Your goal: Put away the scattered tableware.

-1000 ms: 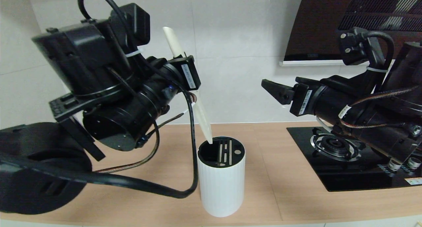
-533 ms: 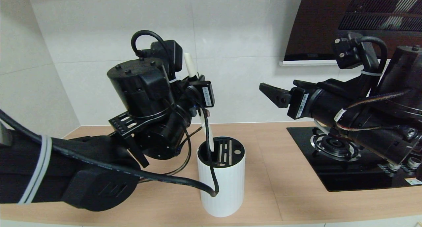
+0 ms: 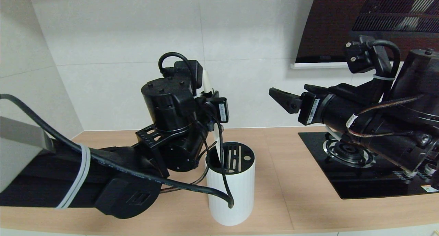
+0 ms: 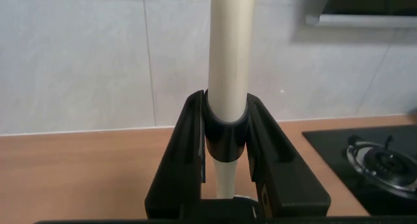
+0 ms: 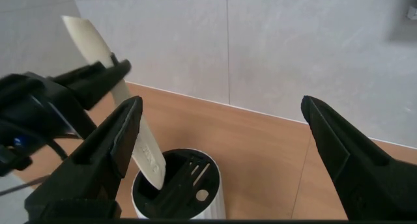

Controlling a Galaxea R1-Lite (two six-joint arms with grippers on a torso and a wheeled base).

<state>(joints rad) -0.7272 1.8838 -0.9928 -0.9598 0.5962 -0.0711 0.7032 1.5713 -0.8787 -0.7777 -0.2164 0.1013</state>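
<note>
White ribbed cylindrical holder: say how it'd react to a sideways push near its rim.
The white ribbed cylindrical holder is taller than wide, so it'd probably tip, not slide. It looks like rigid plastic, likely light. The cream utensil in the left tool could lever it.

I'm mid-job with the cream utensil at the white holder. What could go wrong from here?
1. The cream utensil in the left tool sits tilted at the mouth of the white holder; its tip may catch the slotted insert.
2. The black cable hangs across the holder's front, and the holder stands near the front edge of the counter; a snag might tip it.
</note>
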